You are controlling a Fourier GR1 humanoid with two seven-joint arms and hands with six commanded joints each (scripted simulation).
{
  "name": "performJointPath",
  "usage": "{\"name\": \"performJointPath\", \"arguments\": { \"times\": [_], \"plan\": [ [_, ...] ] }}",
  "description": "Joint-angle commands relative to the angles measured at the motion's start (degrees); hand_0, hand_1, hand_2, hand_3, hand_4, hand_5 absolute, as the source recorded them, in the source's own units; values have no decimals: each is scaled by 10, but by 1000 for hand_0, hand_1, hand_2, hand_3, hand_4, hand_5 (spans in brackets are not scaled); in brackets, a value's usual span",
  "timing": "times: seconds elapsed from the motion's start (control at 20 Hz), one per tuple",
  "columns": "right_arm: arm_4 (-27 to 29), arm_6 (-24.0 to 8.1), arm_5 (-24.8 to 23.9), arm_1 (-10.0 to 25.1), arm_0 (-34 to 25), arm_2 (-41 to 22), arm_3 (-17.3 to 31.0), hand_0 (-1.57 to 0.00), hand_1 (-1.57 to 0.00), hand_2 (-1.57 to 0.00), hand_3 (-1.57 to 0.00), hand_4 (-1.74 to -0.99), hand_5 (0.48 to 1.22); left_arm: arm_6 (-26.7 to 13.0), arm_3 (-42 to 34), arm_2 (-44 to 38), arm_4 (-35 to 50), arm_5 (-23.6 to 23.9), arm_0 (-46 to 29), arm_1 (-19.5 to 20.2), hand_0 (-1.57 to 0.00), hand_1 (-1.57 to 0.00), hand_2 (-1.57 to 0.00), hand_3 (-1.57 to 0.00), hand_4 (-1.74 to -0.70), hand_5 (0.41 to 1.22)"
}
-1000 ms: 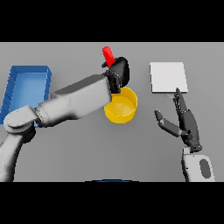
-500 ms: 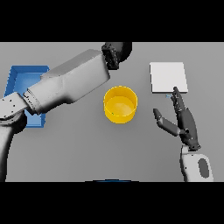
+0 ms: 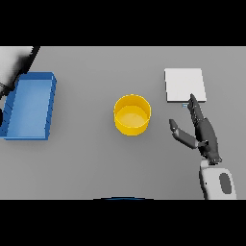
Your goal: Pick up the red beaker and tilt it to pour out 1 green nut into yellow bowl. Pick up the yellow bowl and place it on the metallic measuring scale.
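The yellow bowl (image 3: pixel 132 114) stands upright in the middle of the table, and I see only yellow inside it. The metallic measuring scale (image 3: pixel 185 85), a pale square plate, lies at the back right. My right hand (image 3: pixel 202 131) hovers just in front of the scale and to the right of the bowl, fingers straight and pointing away, thumb spread toward the bowl, holding nothing. Of my left arm (image 3: pixel 15 61) only a white and grey piece shows at the upper left corner; its hand is out of frame. The red beaker is nowhere in view.
A blue tray (image 3: pixel 30 106) lies at the left side of the table, partly under the left arm.
My left arm has swung from over the bowl off to the upper left, and its hand and the red beaker have left the picture. The right hand has stayed put.
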State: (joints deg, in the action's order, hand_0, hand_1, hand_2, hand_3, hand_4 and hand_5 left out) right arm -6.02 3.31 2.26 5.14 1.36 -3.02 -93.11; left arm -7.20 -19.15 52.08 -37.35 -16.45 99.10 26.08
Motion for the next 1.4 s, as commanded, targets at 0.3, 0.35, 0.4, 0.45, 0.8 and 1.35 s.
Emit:
{"name": "performJointPath", "arguments": {
  "times": [0.3,0.35,0.4,0.45,0.8,1.35],
  "plan": [
    [-9,21,3,5,-12,-6,10,1,1,1,1,-1298,651,-55,66,-126,185,101,-74,80,-1571,-1564,-1564,-1437,-1719,1220],
    [-9,19,3,3,-9,-7,10,1,1,1,1,-1294,649,-71,67,-132,202,115,-90,86,-1571,-1566,-1565,-1398,-1724,1220],
    [-10,16,1,1,-11,-7,18,1,1,1,1,-1286,649,-83,64,-138,219,132,-110,93,-1571,-1567,-1566,-1406,-1727,1221],
    [-6,12,3,-1,-16,-7,17,1,1,1,1,-1276,651,-93,60,-142,235,150,-129,99,-1571,-1568,-1567,-1406,-1730,1221],
    [-8,24,6,6,-13,-7,22,1,1,1,1,-1307,677,-175,-7,-180,367,214,-295,126,-1571,-1570,-1570,-1418,-1739,1221],
    [-24,27,1,11,-5,-14,17,1,1,1,1,-1327,724,-276,-278,-166,468,344,-504,208,-1571,-1571,-1571,-1340,-1738,1221]
  ]
}}
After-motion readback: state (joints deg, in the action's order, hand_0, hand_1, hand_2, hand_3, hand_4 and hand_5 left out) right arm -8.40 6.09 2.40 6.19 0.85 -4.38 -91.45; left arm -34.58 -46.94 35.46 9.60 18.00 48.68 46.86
